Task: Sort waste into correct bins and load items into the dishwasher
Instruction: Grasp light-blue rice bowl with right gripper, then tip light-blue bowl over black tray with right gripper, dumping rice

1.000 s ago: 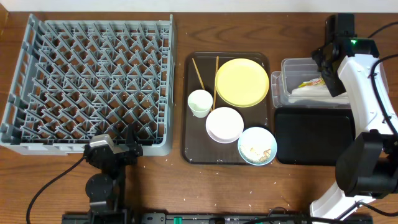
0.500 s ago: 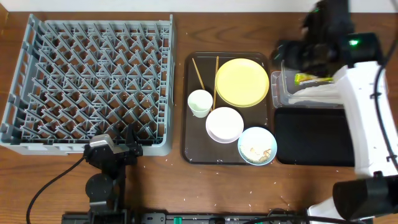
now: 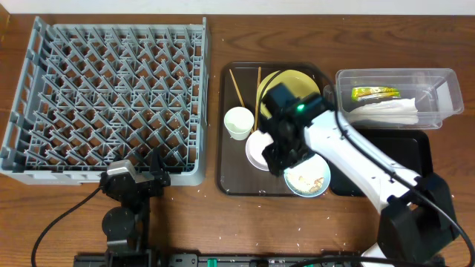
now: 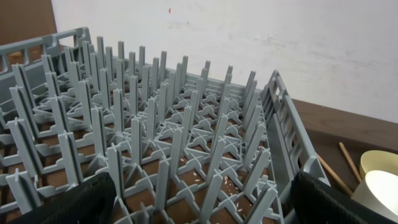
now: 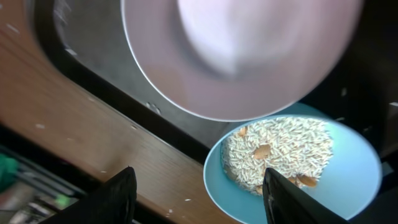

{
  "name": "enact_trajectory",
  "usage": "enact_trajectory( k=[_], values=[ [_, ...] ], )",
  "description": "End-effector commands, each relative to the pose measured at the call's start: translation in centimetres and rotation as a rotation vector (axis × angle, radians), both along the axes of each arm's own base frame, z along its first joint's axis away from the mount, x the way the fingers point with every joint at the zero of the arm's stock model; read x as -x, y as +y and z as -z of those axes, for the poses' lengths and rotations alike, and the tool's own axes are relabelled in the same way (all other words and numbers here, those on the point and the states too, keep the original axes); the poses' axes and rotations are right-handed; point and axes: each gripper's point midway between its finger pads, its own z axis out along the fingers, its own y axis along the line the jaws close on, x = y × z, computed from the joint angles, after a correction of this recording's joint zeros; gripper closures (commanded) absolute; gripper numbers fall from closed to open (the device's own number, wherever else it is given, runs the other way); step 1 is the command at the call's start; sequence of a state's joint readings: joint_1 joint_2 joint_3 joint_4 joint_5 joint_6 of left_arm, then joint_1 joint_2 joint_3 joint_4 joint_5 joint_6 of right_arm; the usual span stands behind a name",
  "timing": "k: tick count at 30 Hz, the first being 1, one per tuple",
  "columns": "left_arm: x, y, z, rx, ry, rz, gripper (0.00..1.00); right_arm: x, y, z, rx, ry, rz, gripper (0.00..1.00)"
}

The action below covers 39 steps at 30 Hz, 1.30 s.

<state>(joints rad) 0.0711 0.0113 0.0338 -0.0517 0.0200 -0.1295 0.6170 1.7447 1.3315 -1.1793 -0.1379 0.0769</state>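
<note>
The right pincer hangs over the near part of the dark brown tray, its two fingers spread wide with nothing between them. Below it in the wrist view lie the white bowl and, just beside it on the near right, the light blue bowl with a heap of rice-like crumbs in it. The arm covers part of the yellow plate at the far right of that tray. The white cup stands to the left, and the chopsticks lie at the far left. To the right of the tray, the clear tub holds the snack wrapper and the napkin. The black tray sits just near of the tub. The grey dish rack fills the far left of the surface. The left pincer rests at its near right corner, fingers wide apart and holding nothing.
</note>
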Motion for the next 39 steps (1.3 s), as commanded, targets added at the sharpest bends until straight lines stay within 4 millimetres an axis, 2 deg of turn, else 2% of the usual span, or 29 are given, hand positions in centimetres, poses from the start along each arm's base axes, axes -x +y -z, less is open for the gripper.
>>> enact_trajectory(
  k=[1,5,9,13,15,19,27,31,35,39],
  values=[
    [0.0,0.3,1.8,-0.011,0.044,-0.011,0.1,-0.4,-1.6,1.2,0.155,-0.094,0.028,0.39],
    [0.0,0.3,1.8,-0.011,0.044,-0.011,0.1,0.0,-1.8,3.1,0.225,-0.165,0.033,0.45],
    [0.0,0.3,1.8,-0.011,0.044,-0.011,0.1,1.0,-1.5,5.0,0.244,-0.2,0.046,0.54],
    [0.0,0.3,1.8,-0.011,0.044,-0.011,0.1,1.5,-1.8,5.9,0.269,-0.218,0.071,0.7],
    [0.0,0.3,1.8,-0.011,0.044,-0.011,0.1,1.5,-1.9,6.0,0.273,-0.224,0.077,0.83],
    [0.0,0.3,1.8,-0.011,0.044,-0.011,0.09,1.2,-1.7,6.1,0.262,-0.233,0.08,0.99],
    [0.0,0.3,1.8,-0.011,0.044,-0.011,0.1,1.1,-1.6,5.9,0.258,-0.237,0.08,0.99],
    [0.0,0.3,1.8,-0.011,0.044,-0.011,0.1,0.8,-1.2,4.5,0.239,-0.247,0.085,0.99],
    [0.0,0.3,1.8,-0.011,0.044,-0.011,0.1,0.0,-0.8,0.8,0.179,-0.297,0.106,0.99],
    [0.0,0.3,1.8,-0.011,0.044,-0.011,0.09,-0.9,-1.6,-3.7,0.093,-0.377,0.171,0.99]
  ],
)
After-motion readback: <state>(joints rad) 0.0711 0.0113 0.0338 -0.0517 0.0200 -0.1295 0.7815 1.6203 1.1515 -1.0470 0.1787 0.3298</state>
